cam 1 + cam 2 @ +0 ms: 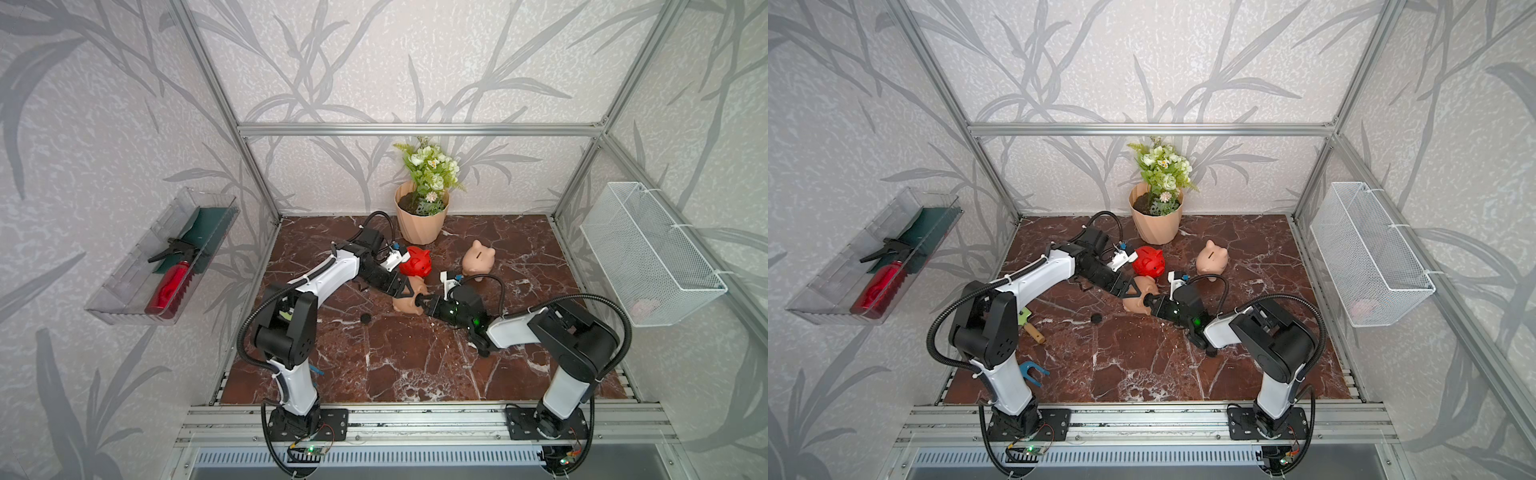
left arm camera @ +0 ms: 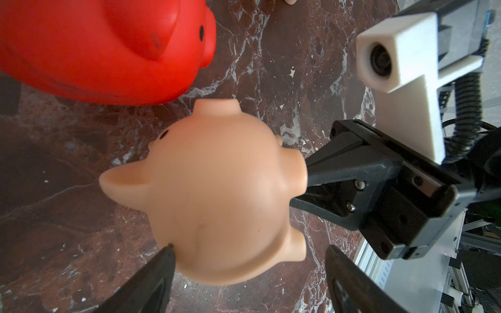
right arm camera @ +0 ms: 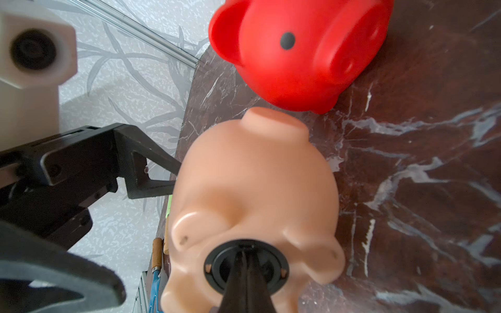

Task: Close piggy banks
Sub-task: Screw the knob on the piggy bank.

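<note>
The left hand (image 2: 249,260) is open around the peach piggy bank (image 2: 225,189) on the worktop (image 1: 415,365). The right hand (image 3: 245,260), pressed together, pinches the black plug (image 3: 273,260) in its belly hole.

In both top views my left claw (image 1: 409,291) and right claw (image 1: 424,307) cover most of the peach-tan plastic pig bank lying on its side (image 1: 402,306); its belly hole can't be seen there. In the right wrist view my right claw's fingertips (image 3: 245,273) are blurred, pressed together in the black round plug (image 3: 246,267) at the belly, and run off the frame edge. In the left wrist view the bright red plastic pig bank (image 2: 95,48) is cut by the frame edge, and my left claw's fingers (image 2: 151,279) too. Something pink in the white wire mesh basket (image 1: 648,249) is too faint to identify. A blue tool (image 1: 1030,372) sits partly behind my left arm.
</note>
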Action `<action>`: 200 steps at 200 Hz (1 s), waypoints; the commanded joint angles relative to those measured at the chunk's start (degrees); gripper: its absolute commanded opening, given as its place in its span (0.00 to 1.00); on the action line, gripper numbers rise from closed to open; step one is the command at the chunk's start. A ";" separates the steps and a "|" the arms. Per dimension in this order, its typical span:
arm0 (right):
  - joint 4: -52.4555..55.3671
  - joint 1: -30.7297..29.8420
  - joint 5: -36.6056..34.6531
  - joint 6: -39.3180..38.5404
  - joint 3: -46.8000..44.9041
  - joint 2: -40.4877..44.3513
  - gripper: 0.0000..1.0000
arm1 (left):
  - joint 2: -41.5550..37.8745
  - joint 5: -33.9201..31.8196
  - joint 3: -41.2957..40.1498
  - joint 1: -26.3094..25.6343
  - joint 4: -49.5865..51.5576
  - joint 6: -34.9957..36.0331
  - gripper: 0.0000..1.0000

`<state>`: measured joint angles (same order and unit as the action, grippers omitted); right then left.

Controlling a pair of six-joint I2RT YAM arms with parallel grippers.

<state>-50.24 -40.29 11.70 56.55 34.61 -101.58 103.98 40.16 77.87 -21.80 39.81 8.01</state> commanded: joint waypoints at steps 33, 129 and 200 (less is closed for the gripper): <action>8.73 -1.06 1.71 -5.03 1.19 1.56 0.00 | 1.14 5.74 -0.11 -3.11 4.13 0.27 0.85; 20.43 -1.02 4.16 -16.34 1.93 9.78 0.18 | 0.10 -0.92 3.48 -3.11 8.03 0.87 0.85; 37.32 -0.15 3.59 -26.36 1.71 22.96 0.18 | -0.62 -13.86 8.03 -5.23 13.19 5.81 0.86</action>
<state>-20.95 -40.91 15.09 34.87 35.20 -82.59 103.96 32.16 83.09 -25.85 49.39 10.15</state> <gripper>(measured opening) 0.180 0.863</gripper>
